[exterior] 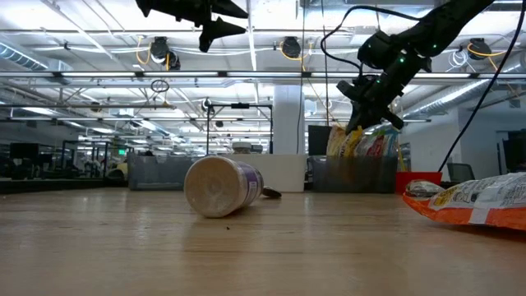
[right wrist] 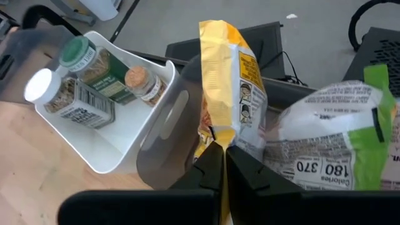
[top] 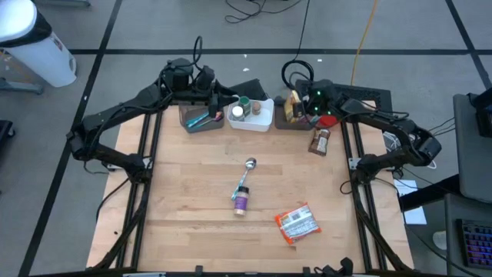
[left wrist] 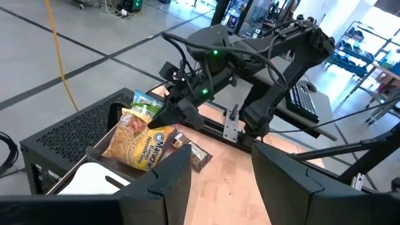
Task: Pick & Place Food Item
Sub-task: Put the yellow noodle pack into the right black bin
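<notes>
A yellow noodle bag (right wrist: 228, 75) stands in the dark bin (top: 288, 123) at the table's far right, beside a white-and-green bag (right wrist: 331, 131). My right gripper (right wrist: 224, 164) is shut on the yellow bag; it also shows in the high view (top: 298, 106) and the low view (exterior: 366, 115). My left gripper (left wrist: 215, 181) is open and empty, held high over the far bins (top: 219, 100). An orange snack bag (top: 297, 224), a purple-labelled jar (top: 241, 200) on its side, a spoon (top: 249, 165) and a brown bar (top: 320, 141) lie on the table. My right gripper pinches an edge of the yellow noodle bag (right wrist: 220, 134) between its two fingers, at the bag's end nearest the wrist. The fingers slant down from above. The bag stands tilted with its lower part inside the dark bin; whether it is lifted off the bin's floor I cannot tell.
A white bin (top: 254, 115) with spice jars (right wrist: 81, 94) stands left of the dark bin, and a grey bin (top: 201, 119) with utensils farther left. The bare wooden tabletop (top: 184, 208) spreads toward the near edge.
</notes>
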`<state>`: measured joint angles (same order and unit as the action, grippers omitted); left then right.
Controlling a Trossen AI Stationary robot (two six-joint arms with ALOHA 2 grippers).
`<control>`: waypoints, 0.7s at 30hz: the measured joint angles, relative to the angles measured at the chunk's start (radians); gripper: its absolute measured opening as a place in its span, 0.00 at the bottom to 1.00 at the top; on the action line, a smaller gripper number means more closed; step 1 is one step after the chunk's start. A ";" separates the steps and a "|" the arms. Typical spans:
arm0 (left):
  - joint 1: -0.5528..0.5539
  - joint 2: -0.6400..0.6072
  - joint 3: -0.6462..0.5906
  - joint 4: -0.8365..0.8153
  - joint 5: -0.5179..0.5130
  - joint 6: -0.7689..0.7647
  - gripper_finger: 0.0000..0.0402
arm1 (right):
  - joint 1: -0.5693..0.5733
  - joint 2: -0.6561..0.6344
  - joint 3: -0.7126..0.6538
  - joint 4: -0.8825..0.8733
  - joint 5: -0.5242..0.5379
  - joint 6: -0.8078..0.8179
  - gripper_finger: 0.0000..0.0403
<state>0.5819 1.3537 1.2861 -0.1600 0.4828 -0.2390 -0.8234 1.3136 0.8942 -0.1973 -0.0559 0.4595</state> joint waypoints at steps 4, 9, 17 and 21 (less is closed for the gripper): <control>0.000 0.000 0.000 0.000 0.000 -0.002 0.44 | 0.000 0.000 -0.014 0.000 0.002 0.000 0.00; 0.000 0.000 0.000 0.000 -0.005 -0.002 0.44 | 0.000 0.000 -0.024 -0.001 0.030 0.011 0.00; 0.000 0.000 0.000 0.001 -0.013 -0.002 0.44 | 0.000 0.000 -0.024 0.008 0.057 0.134 0.00; 0.000 0.000 0.000 0.013 -0.013 -0.008 0.44 | 0.000 0.000 -0.024 0.007 0.061 0.186 0.00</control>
<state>0.5819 1.3537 1.2861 -0.1467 0.4694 -0.2466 -0.8230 1.3136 0.8703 -0.1903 0.0051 0.6457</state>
